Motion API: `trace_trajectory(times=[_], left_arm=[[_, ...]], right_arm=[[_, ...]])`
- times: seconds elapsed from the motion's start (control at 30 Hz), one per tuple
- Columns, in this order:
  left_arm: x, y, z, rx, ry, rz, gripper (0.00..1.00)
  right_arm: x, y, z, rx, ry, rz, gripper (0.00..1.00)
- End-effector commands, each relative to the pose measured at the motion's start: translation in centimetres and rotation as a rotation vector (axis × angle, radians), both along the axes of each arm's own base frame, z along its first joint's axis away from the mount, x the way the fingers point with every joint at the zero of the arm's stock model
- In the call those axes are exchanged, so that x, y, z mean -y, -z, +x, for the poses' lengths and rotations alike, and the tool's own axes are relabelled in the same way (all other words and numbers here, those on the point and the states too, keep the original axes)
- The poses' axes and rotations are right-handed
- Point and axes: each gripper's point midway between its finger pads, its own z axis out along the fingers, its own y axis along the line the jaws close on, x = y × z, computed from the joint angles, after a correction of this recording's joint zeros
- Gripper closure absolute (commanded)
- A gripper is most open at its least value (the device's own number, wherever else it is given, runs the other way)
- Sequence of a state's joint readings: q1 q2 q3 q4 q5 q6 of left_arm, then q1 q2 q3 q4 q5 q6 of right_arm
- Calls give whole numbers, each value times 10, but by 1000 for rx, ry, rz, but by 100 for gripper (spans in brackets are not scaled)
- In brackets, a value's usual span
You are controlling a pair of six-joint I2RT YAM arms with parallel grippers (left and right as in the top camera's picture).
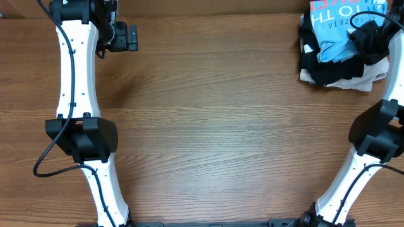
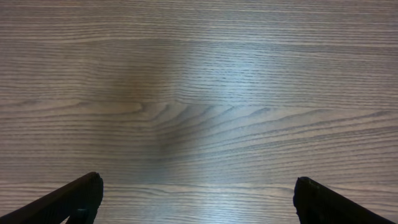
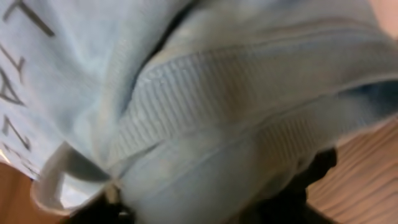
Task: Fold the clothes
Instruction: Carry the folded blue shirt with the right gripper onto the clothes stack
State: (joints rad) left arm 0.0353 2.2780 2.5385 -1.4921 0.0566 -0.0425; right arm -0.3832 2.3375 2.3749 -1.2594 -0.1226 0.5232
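The light blue T-shirt (image 1: pixel 338 38) lies on a pile at the far right corner of the table, its red-and-white lettering facing up. My right gripper (image 1: pixel 368 39) is down on it, and a crumpled bunch of blue cloth sits beside the gripper. In the right wrist view the blue cloth (image 3: pixel 205 124) with its ribbed collar fills the frame, bulges over the jaws and hides the fingers. The gripper is opening on the cloth. My left gripper (image 1: pixel 124 36) hovers at the far left, open and empty over bare wood (image 2: pixel 198 199).
Black garments (image 1: pixel 328 69) and a beige/white folded cloth (image 1: pixel 360 82) lie under the T-shirt in the same pile. The table's back edge runs just behind the pile. Both arm bases stand at the front edge.
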Motion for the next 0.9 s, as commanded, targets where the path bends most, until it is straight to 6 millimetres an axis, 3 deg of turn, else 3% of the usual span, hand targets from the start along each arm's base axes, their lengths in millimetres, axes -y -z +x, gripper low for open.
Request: trace_trajectory(times=[0.0,0.07,0.3,0.47,0.57,0.67,0.8,0.87], left_arm=[[2,-10,2,31,19,-14,0],[2,-10,2,31,19,-14,0],[2,-10,3,36,19,-13,0],[2,-11,6,49,19,-13,0],[2,-12,7,54,15,-14,0],[2,-12,7,54,15,-15,0],[2,-12,7,53,16,-14,0],[2,-12,7,53,16,-14,0]], right_arm=[[4,-40,-4,80,-45,-32,30],[2,-64,-9,119,-79,-63,26],[-17,-145,-34,239,-220,-198,25],[-14,-174,-16,326,-285,-371,25],[-3,-169,10,356,-316,-466,22],[12,-149,40,380,-299,-502,14],[27,-97,73,357,-305,-504,2],[31,-58,84,315,-312,-481,0]])
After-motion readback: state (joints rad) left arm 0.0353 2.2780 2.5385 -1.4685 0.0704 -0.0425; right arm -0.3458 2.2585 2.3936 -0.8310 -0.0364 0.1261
